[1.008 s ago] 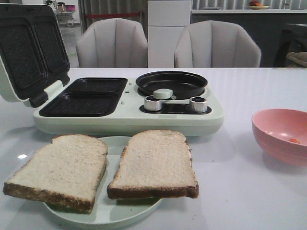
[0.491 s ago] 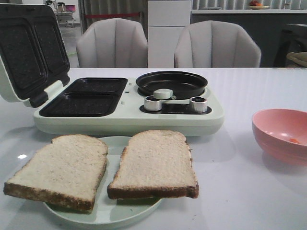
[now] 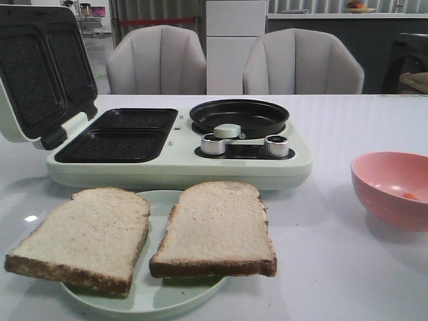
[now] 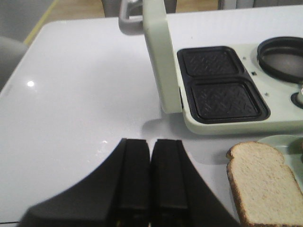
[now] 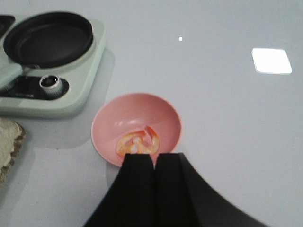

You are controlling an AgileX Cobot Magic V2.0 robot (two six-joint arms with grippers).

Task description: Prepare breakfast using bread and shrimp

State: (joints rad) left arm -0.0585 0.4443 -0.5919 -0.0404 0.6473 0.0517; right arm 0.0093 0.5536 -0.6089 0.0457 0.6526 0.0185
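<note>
We hover both end effectors nearly closed and empty, left (image 4: 150, 177) near the bread (image 3: 144, 231) on its plate (image 3: 154, 301), right (image 5: 154, 182) over the shrimp (image 5: 138, 142) in the bowl (image 5: 163, 113), grill (image 3: 120, 134) open ready.

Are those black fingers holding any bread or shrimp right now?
Nothing is held. The left gripper and right gripper are both nearly shut on empty air, fingers not quite touching.

Two bread slices (image 3: 144, 235) side by side on a plate (image 3: 144, 301), appliance (image 3: 180, 157) behind it, shrimp (image 5: 138, 142) in a bowl (image 3: 391, 187) lay right.
</note>
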